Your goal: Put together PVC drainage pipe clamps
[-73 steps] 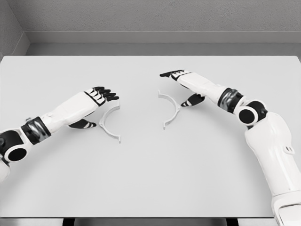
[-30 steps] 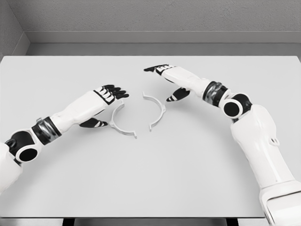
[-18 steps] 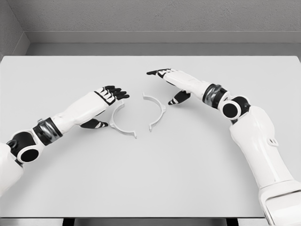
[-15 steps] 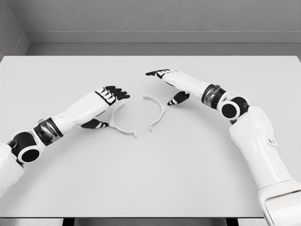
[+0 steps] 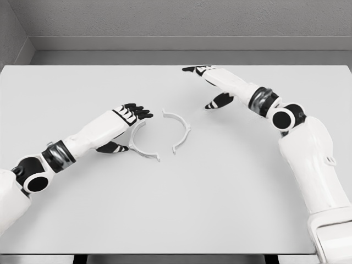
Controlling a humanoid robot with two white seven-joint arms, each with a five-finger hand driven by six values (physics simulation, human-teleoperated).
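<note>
Clamp halves (image 5: pixel 177 130) lie apart — left robot hand (image 5: pixel 127 118) open beside one, right robot hand (image 5: pixel 212 82) open.

A broad, pale grey counter (image 5: pixel 181 209) with a smooth matte top fills most of the head view, its near edge running along the bottom of the picture and its far edge straight across the upper part. Below the near edge, two dark legs or supports (image 5: pixel 80 259) show as short black stubs. Behind the counter a darker grey floor strip (image 5: pixel 165 57) meets a textured grey back wall (image 5: pixel 181 16), with a lighter baseboard (image 5: pixel 187 43) along its foot. A side wall (image 5: pixel 10 38) closes the left corner.
</note>
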